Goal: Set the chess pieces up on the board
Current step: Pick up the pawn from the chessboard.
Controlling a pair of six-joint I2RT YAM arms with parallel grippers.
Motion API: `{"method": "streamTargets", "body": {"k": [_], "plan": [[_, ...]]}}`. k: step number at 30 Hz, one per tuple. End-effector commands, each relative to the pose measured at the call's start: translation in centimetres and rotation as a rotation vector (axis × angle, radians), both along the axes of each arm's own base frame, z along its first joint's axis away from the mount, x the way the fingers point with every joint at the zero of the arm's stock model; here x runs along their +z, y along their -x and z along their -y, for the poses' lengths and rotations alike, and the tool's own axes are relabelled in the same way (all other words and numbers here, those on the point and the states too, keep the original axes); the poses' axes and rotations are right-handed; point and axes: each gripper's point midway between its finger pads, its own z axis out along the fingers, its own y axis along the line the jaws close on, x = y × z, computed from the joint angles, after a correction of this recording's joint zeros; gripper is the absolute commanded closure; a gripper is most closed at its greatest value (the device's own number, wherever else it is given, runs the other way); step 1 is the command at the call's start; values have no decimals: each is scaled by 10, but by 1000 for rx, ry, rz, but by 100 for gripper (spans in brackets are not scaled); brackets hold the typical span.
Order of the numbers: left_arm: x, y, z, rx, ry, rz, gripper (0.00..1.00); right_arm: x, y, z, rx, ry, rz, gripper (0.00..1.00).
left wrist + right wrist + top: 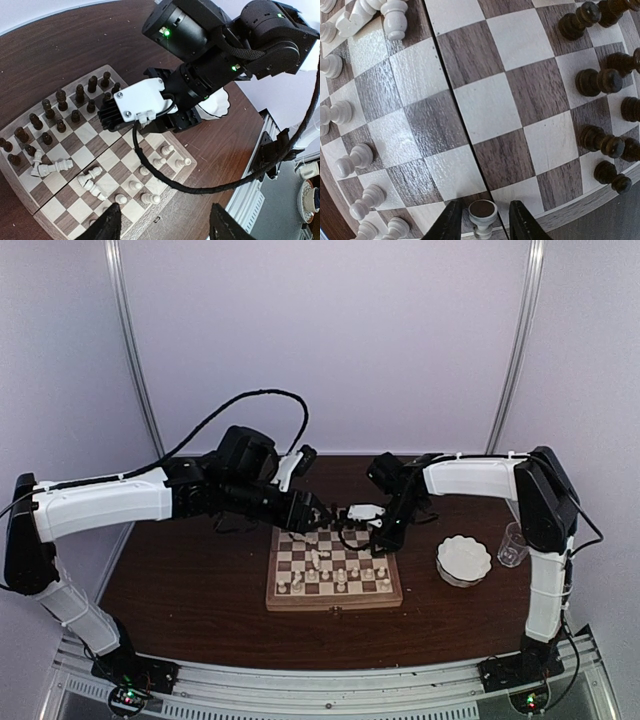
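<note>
The board [335, 598] lies at the table's middle. Cream-white pieces [340, 577] stand on its near rows, and a few lie tipped over [52, 167]. Dark pieces [60, 114] stand along the far rows and also show in the right wrist view [595, 82]. My right gripper [483, 225] hangs low over the board's right edge. It is shut on a white piece [483, 210] whose brown felt base points away from the board. My left gripper [170, 227] hovers above the board, open and empty. In the top view both grippers meet over the far rows, the left gripper [325, 514] beside the right gripper [385, 538].
A white scalloped bowl [464, 559] and a clear cup [513, 543] stand right of the board. The right arm's black wrist and cable [200, 75] cross above the board in the left wrist view. The table's front rail [320, 680] runs along the near edge.
</note>
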Motion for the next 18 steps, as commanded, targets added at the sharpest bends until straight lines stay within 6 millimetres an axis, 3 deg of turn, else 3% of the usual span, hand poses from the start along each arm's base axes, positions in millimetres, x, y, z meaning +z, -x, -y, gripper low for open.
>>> {"method": "streamTargets", "body": {"k": [1,18], "plan": [[11,-3,-5,10,17,41,40,4,-1,6,-36,31,7,64],[9,-1,-6,7,11,33,40,2,-1,8,-44,49,-12,64]]}}
